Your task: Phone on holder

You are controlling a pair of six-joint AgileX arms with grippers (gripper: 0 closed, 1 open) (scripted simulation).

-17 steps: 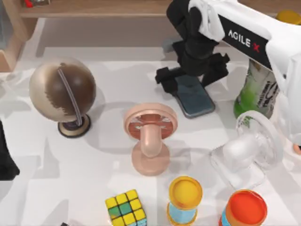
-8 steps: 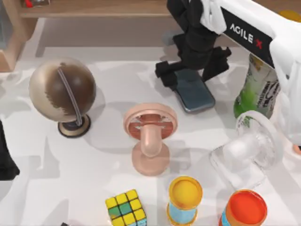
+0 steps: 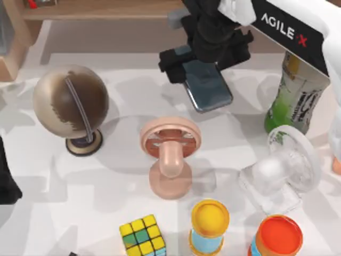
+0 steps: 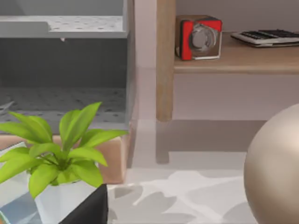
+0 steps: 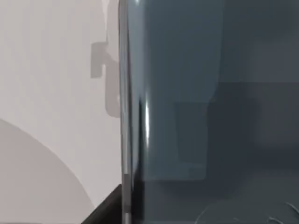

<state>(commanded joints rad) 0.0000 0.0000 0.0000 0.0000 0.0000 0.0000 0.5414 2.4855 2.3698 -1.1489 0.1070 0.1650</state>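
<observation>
My right arm (image 3: 298, 32) reaches in from the top view's right, and over the last second it has swung its load toward the left and the far edge of the table (image 3: 106, 181). The phone (image 3: 206, 85) was already pinched and tilted near the green bottle (image 3: 293, 90) a second ago; now it hangs off the surface, pinched at its far end by the right gripper (image 3: 205, 56), with its free end pointing down toward the holder (image 3: 170, 154). Its shadow on the table has pulled away from it, so I judge it lifted. In the right wrist view the phone's (image 5: 210, 112) glossy face sits right up against the camera, which fits a firm grip.

For the task, I judge pickup done and the carry under way. The pink holder stands at table centre, near the phone but apart from it. I would still need to bring the phone over its cradle and tip it to rest there.

The globe (image 3: 71, 101) stands well to the left. My left arm (image 3: 6, 176) sits parked at the left edge; I cannot tell how its fingers stand.
</observation>
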